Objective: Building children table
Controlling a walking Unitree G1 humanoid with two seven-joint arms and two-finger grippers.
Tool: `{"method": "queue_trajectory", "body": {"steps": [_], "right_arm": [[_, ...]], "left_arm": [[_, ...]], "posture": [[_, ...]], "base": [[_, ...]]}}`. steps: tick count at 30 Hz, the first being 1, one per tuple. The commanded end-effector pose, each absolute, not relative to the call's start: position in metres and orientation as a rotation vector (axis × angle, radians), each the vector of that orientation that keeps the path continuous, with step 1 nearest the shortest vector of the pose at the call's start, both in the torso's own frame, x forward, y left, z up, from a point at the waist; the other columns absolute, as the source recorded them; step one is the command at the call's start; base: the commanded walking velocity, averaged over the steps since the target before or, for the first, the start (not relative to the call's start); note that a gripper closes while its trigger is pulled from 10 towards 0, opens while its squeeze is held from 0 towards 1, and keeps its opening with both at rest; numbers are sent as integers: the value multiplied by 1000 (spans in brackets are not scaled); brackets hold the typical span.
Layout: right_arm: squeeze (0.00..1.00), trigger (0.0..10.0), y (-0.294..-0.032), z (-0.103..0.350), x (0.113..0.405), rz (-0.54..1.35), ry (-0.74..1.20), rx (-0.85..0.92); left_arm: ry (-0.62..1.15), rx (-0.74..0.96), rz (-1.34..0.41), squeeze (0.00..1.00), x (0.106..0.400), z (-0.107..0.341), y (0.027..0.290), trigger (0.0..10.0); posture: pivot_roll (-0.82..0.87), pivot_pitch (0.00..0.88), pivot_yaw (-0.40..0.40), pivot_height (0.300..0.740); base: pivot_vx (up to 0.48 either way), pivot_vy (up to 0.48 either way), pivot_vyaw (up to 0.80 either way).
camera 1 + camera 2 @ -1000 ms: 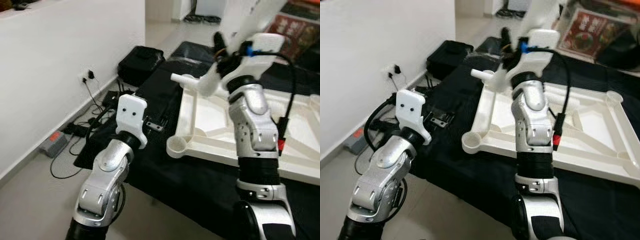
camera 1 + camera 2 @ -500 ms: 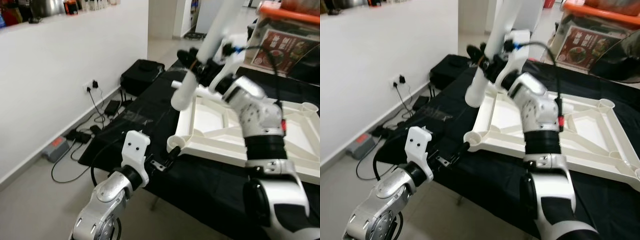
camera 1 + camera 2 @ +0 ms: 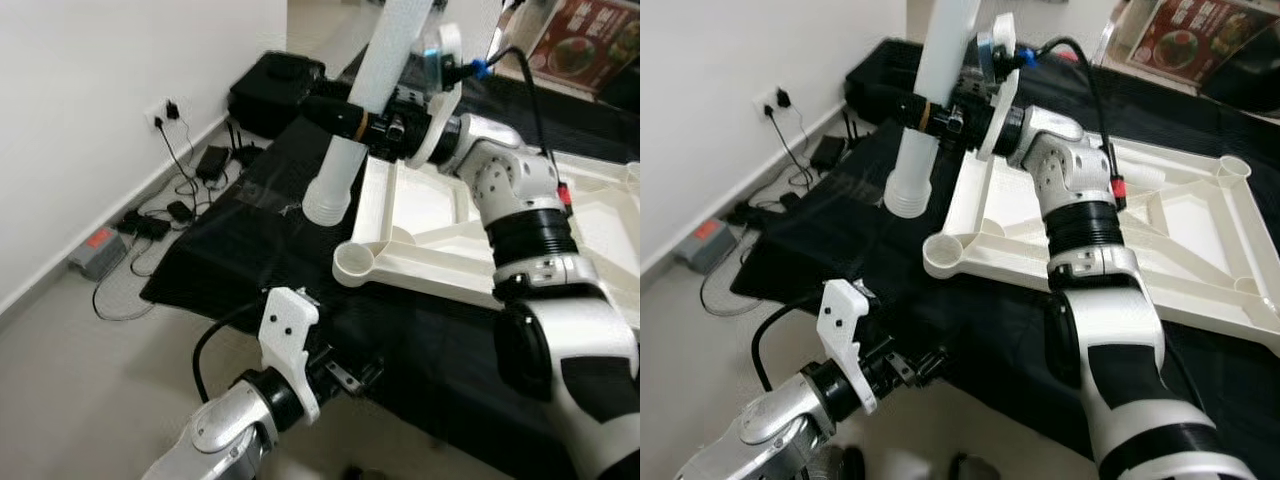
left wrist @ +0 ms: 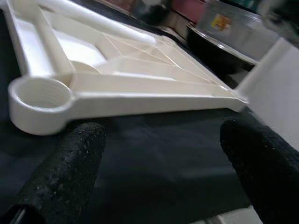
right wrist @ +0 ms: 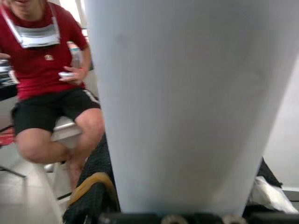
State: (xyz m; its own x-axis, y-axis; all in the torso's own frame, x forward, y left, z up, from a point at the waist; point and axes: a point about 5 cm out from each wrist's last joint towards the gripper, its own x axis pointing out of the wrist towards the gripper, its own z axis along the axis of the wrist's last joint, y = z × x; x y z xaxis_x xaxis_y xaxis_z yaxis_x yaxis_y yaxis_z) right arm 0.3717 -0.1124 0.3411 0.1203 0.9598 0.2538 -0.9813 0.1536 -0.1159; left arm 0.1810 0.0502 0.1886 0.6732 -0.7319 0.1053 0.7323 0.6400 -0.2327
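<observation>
leg (image 3: 365, 100) top cut off at upper frame edge; right gripper (image 3: 345, 118) clamped round it, upper centre, threaded end above tabletop (image 3: 450, 265) corner socket. since 0.5 s ago leg swung lower. left gripper (image 4: 159, 154) spread wide, empty, lower centre.

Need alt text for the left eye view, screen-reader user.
The robot's right claw grips a long white plastic table leg, holding it tilted above the round corner socket of an upturned cream plastic tabletop frame lying on a black cloth. The left claw hangs low at the cloth's near edge. Cables and a power strip lie by the white wall.
</observation>
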Motion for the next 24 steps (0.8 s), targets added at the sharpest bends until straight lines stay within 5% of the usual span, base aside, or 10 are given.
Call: {"method": "queue_trajectory", "body": {"steps": [1,11,24], "right_arm": [[0,10000,-117,344,370,1452,-327,89],[0,10000,-143,323,367,1534,-230,-96],[0,10000,-171,311,363,1507,-245,-68]], "left_arm": [[24,-274,-851,0,176,187,49,10000],[81,-269,-846,0,164,184,54,10000],[92,-238,-857,0,166,185,57,10000]], "posture": [[175,329,-127,740],[184,326,-119,740],[189,330,-89,740]], "base": [[0,0,0],[0,0,0],[0,0,0]]}}
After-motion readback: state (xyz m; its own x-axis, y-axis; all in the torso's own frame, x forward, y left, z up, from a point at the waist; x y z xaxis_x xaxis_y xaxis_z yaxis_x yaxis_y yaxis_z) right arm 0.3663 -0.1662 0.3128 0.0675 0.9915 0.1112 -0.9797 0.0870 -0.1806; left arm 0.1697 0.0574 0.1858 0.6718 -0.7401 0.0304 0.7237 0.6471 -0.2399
